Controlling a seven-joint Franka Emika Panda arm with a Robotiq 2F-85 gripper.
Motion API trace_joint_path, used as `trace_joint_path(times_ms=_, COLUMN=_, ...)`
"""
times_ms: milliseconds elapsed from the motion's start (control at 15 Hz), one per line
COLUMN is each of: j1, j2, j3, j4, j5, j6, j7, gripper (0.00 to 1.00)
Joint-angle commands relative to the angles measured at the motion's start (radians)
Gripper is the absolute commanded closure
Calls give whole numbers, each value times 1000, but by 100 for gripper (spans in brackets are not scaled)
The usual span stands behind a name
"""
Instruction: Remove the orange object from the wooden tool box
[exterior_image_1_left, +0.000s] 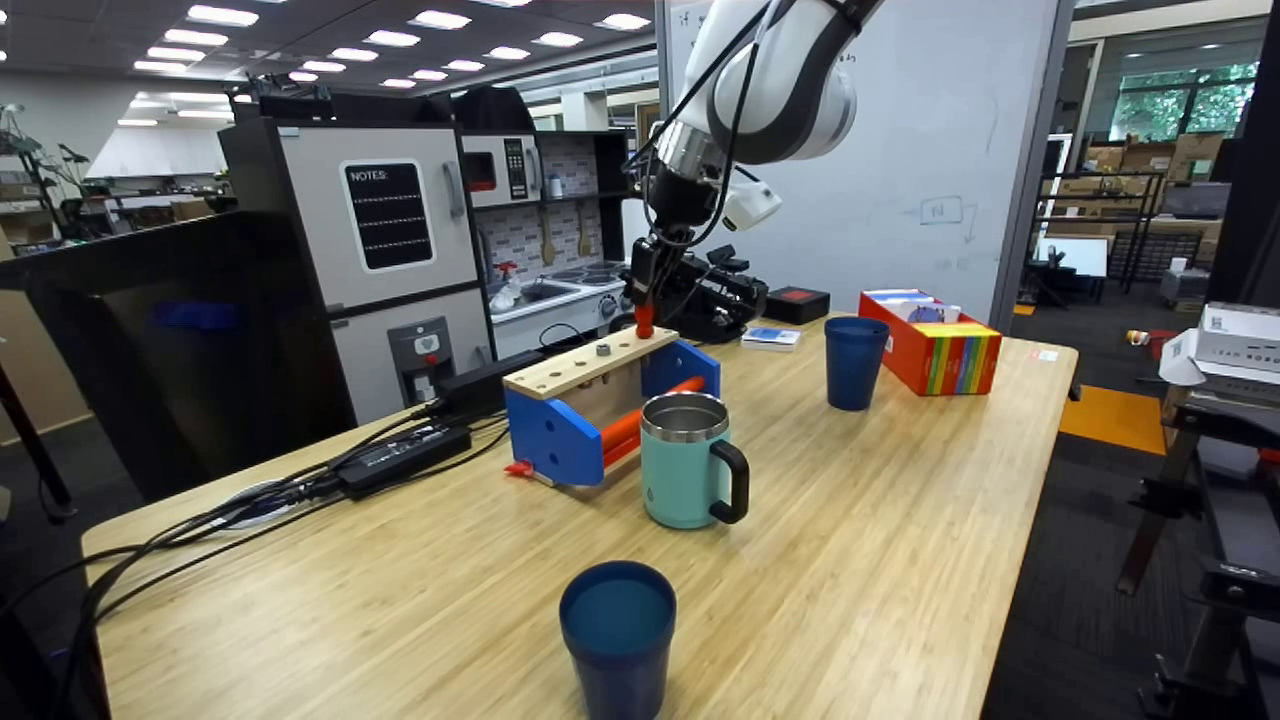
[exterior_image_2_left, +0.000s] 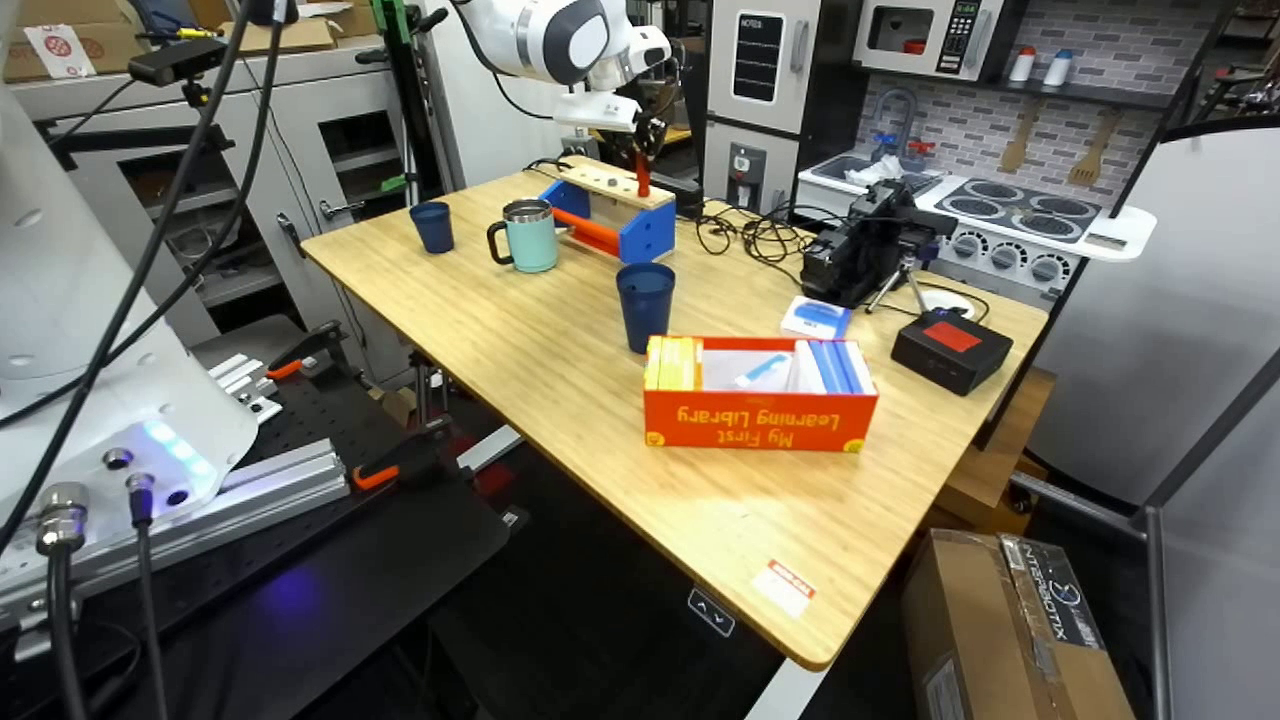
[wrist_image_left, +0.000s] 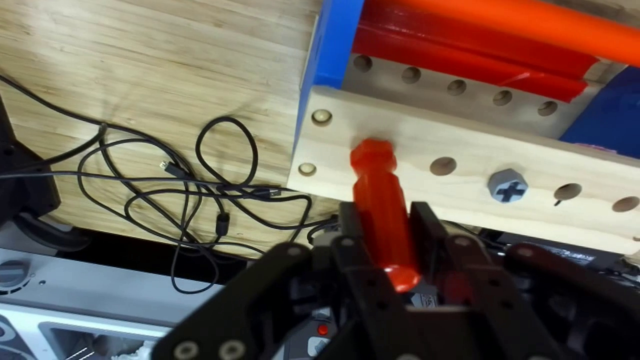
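The orange object (wrist_image_left: 380, 195) is an upright orange-red handle-like piece near one end of the wooden tool box (wrist_image_left: 410, 120). It also shows in both exterior views (exterior_image_1_left: 644, 319) (exterior_image_2_left: 643, 180). Its lower end meets the light wood top; the hole under it is hidden. The tool box has blue sides (exterior_image_1_left: 555, 437) and shows in an exterior view (exterior_image_2_left: 648, 232). My gripper (wrist_image_left: 386, 212) points down over that end, its two fingers shut on the orange object's upper part, one on each side. In the exterior views the fingertips are small and dark (exterior_image_1_left: 645, 292).
A grey bolt head (wrist_image_left: 507, 185) sits in the wood top. A green mug (exterior_image_1_left: 680, 475) stands close beside the tool box. Blue cups (exterior_image_1_left: 855, 360) (exterior_image_1_left: 618, 640) and a red multicoloured box (exterior_image_2_left: 760, 420) stand on the table. Black cables (wrist_image_left: 200, 185) lie by the box's end.
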Motion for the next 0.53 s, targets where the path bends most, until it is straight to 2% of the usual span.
trace_joint_path(times_ms=0, j1=-30, j2=16, j3=27, j4=37, j5=-19, j6=-14, j7=-48, gripper=93)
trace_joint_path(times_ms=467, j1=-47, j2=30, j3=48, j4=62, j5=-12, j6=-39, j7=-90, gripper=93)
